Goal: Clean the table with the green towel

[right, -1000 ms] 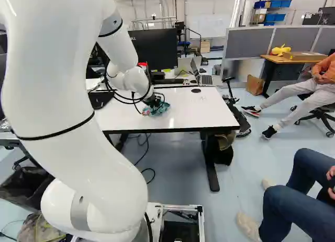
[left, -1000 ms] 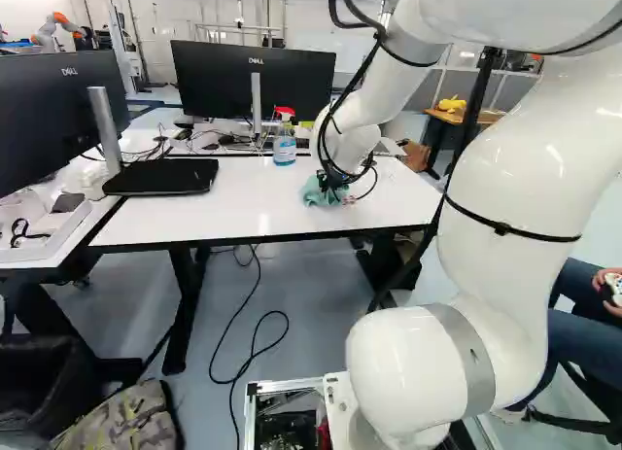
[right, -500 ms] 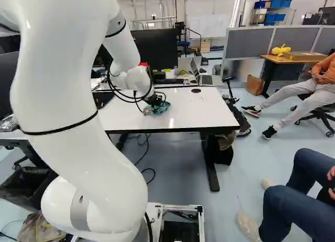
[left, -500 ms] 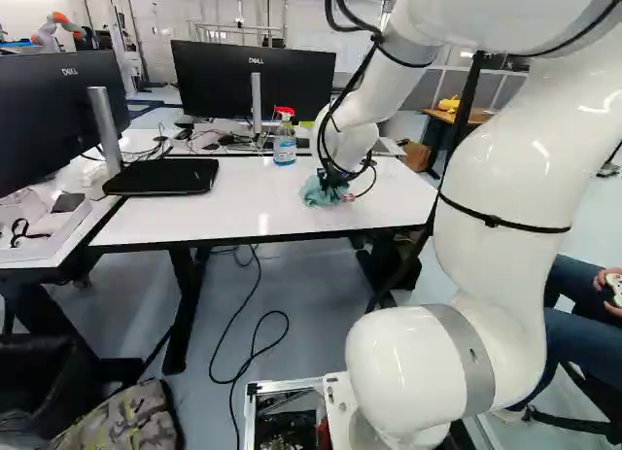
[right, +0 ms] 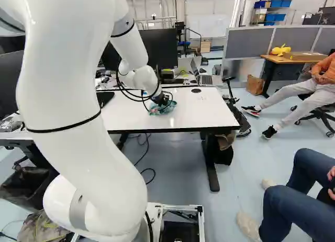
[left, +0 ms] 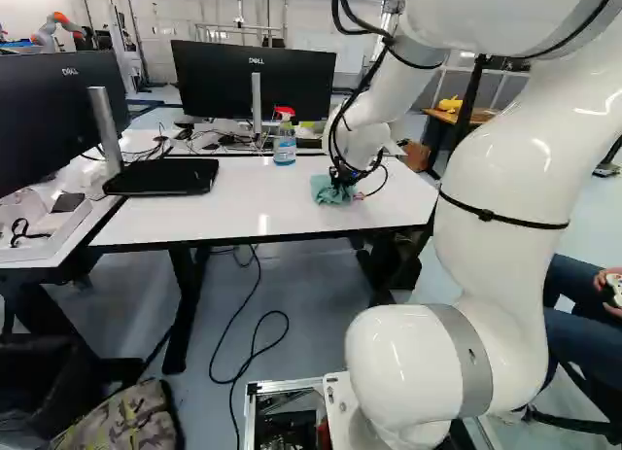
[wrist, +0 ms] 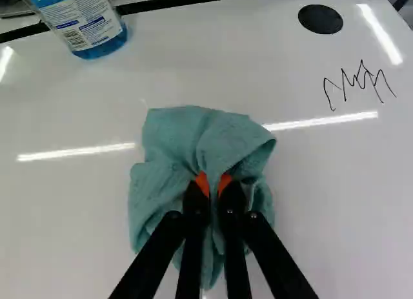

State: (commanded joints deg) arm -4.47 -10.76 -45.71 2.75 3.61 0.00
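Gripper (left: 341, 182) and green towel (wrist: 164, 147) shifted slightly toward tabletop's (left: 194, 217) right edge. Fingers pinch towel, on tabletop, nearer front edge than spray bottle (left: 284, 149). Black scribble (wrist: 359, 83) nearer right edge.

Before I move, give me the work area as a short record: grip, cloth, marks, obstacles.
grip: fingers closed on a fold of the towel
cloth: green towel, bunched, on the white table
marks: black squiggle, outside the towel, near the black disc
obstacle: spray bottle, upright, left of and beyond the towel in the left base view
caution: a wide sweep toward the bottle could knock it
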